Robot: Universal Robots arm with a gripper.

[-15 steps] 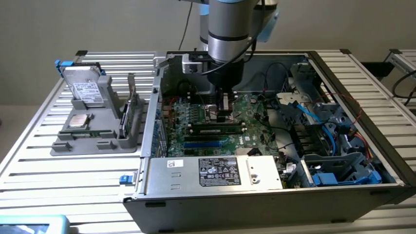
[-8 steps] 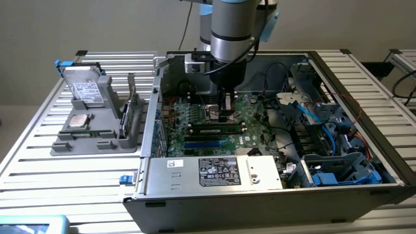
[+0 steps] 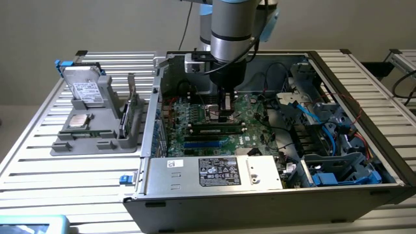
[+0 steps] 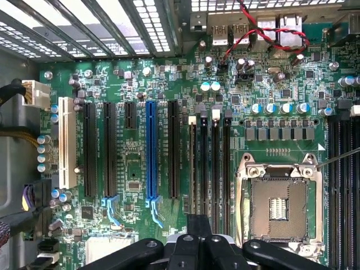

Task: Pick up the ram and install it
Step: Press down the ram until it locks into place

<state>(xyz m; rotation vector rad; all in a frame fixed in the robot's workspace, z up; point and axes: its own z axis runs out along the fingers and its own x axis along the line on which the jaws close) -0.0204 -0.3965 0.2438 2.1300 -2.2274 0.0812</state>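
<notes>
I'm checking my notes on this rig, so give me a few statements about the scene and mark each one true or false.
The case stands open with the motherboard exposed. True.
The pincer hangs over the grey holder. False: it is inside the case, above the motherboard.
The processor socket is empty. True.
The blue slot holds a card. False: it is empty.
The pincer is wide open. False: it is shut.
</notes>
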